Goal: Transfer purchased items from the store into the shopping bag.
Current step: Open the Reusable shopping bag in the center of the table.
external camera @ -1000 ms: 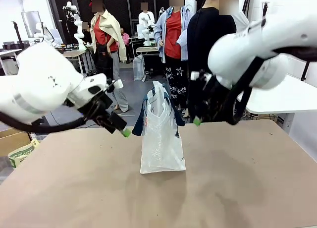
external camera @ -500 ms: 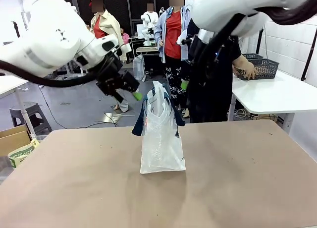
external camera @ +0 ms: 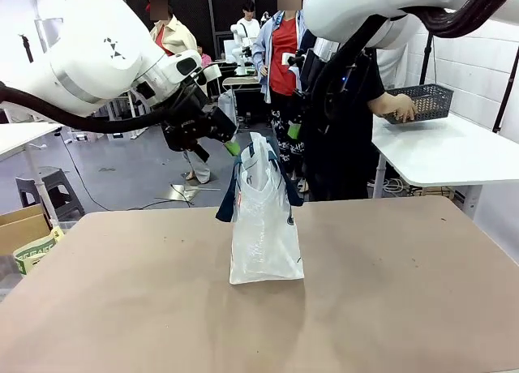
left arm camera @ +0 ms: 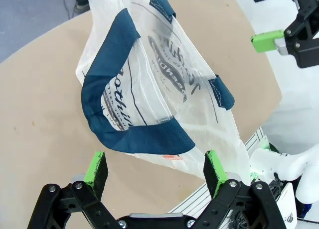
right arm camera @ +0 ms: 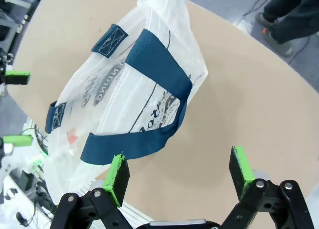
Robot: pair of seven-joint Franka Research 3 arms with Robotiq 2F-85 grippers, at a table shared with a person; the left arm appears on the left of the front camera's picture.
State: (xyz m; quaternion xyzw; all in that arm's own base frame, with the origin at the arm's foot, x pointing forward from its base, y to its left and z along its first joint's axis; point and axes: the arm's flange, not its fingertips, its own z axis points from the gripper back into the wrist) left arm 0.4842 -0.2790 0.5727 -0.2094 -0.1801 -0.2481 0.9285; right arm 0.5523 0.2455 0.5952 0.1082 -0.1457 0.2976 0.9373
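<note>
Translucent whitish plastic with navy straps and dark lettering, the shopping bag (external camera: 263,231) stands upright at the middle of the brown counter (external camera: 405,292), just where it stood a second ago. What has changed is the arms. Both hung low beside the bag, at its 9 and 3 o'clock, and have since risen. The left claw (external camera: 229,146) now hovers near the bag's mouth at 11 o'clock, and the right claw (external camera: 293,132) sits at about 1 o'clock, higher and farther back. Both claws are spread wide and hold nothing; the left wrist view looks down past its green pads (left arm camera: 97,167) onto a navy handle (left arm camera: 134,139). At 3 o'clock a person's hand (external camera: 397,107) rests at a dark lattice basket (external camera: 430,101) on a white side counter (external camera: 454,154). I judge the arms are lining up to take the handles and hold the bag open; as far as the plastic lets me tell, no item is in it yet.
</note>
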